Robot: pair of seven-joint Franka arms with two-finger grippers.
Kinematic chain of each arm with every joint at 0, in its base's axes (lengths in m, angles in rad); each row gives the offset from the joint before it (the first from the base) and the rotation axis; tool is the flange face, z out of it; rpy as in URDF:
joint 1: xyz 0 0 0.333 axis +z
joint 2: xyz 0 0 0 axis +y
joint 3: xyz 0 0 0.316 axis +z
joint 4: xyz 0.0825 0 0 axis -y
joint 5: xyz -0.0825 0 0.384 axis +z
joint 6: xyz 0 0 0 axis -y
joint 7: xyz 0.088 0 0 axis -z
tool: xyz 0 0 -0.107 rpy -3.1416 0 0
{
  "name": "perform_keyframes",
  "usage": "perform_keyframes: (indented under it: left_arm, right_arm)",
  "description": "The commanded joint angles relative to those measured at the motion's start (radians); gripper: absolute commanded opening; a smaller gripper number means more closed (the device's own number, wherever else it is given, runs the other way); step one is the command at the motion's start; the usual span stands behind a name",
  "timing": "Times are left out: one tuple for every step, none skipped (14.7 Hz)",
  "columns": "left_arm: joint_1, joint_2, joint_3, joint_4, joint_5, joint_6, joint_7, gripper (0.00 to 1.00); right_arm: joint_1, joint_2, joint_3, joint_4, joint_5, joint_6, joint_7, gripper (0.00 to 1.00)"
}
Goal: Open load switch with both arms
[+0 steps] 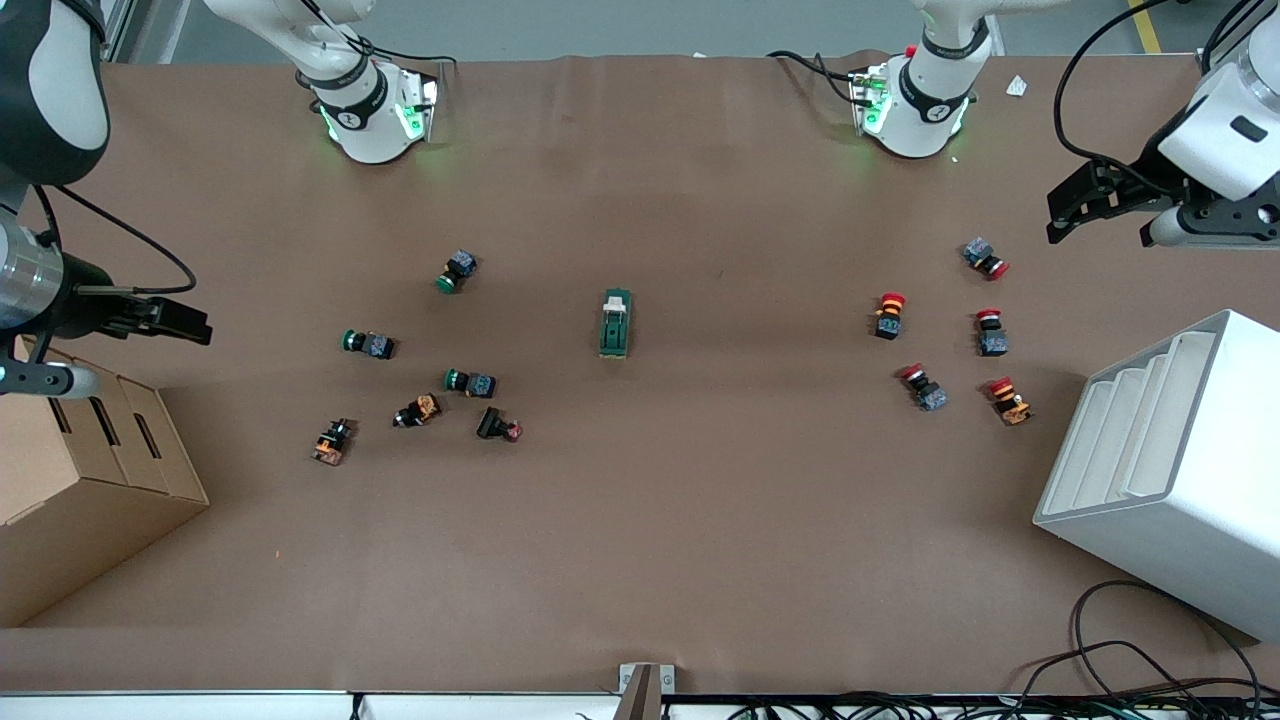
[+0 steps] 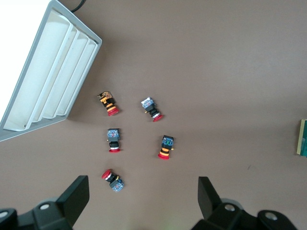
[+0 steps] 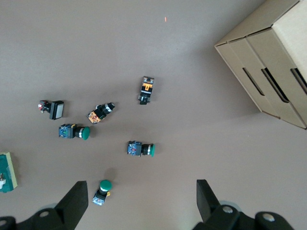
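Nothing has been touched yet, by the look of it. Nearest the front camera sit two containers at the bench's ends: a cardboard box (image 1: pixel 90 480) at the right arm's end and a white slotted bin (image 1: pixel 1170 470) at the left arm's end. Farther up, loose push buttons lie in two scatters, a green and orange group (image 1: pixel 420 380) toward the right arm's end and a red-capped group (image 1: pixel 950 340) toward the left arm's end.

Between them, alone in the middle of the bench, lies the load switch (image 1: pixel 615 323), a dark green block whose cream lever end points to twelve o'clock, toward the robot bases.

Both arms hang high and wide. The right gripper (image 3: pixel 139 201) hovers over its end near the box, fingers spread apart and empty; the left gripper (image 2: pixel 144 199) hovers over the red buttons' edge, likewise spread and empty. Each wrist view catches only a sliver of the switch.

I judge this the opening approach. Next, both grippers must swing inward: one to pin the green body, the other to work the lever.
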Motion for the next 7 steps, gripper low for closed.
perform_keyframes:
  left_arm:
    - [-0.001,0.030,-0.001,0.035,0.000,-0.004,0.013,1.00]
    - [0.002,0.033,-0.001,0.045,0.000,-0.007,0.013,1.00]
    - [0.002,0.033,-0.001,0.045,0.004,-0.007,0.013,1.00]
    - [0.002,0.033,-0.001,0.043,0.012,-0.008,0.015,1.00]
    - [0.002,0.034,-0.001,0.043,0.013,-0.017,0.013,1.00]
    - [0.001,0.037,-0.001,0.045,0.015,-0.019,0.012,1.00]
    - [-0.002,0.039,-0.001,0.046,0.015,-0.019,0.010,1.00]
  right_arm:
    - [-0.015,-0.068,0.006,-0.060,0.037,-0.004,-0.002,1.00]
    - [-0.014,-0.082,0.005,-0.077,0.037,-0.001,-0.002,1.00]
    - [-0.014,-0.095,0.005,-0.088,0.037,-0.002,-0.004,1.00]
    - [-0.015,-0.107,0.005,-0.103,0.036,-0.004,-0.004,1.00]
    - [-0.014,-0.127,0.005,-0.123,0.036,-0.001,-0.005,1.00]
    - [-0.008,-0.147,0.003,-0.142,0.036,0.002,-0.005,1.00]
    - [-0.004,-0.170,0.003,-0.158,0.033,0.008,-0.005,1.00]
